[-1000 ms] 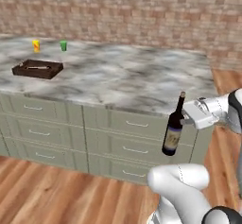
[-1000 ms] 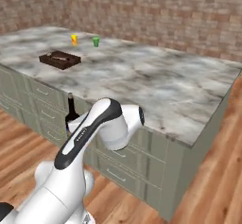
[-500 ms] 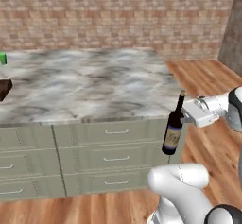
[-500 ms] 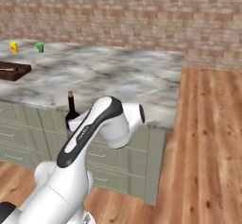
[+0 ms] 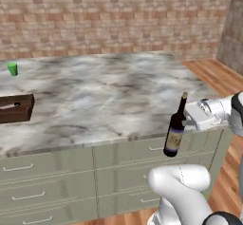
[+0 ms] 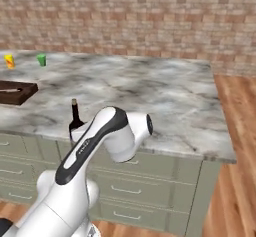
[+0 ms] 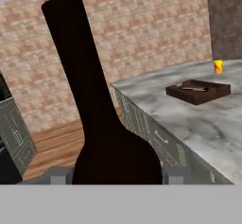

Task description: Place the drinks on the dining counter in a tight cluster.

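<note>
A bare brick wall (image 5: 118,15) of red and tan courses runs behind the marble worktop (image 5: 109,96), whose front carries sage-green drawer fronts (image 5: 52,172) with slim handles, while a warm wooden plank floor (image 6: 240,146) stretches past the worktop's right edge.

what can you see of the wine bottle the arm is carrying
The wine bottle is tall, dark glass with a long slim neck, a tan top and a pale label low on its body. It hangs upright in the air before the dining counter's drawers, clamped at the shoulder by the gripper, touching nothing else.
</note>
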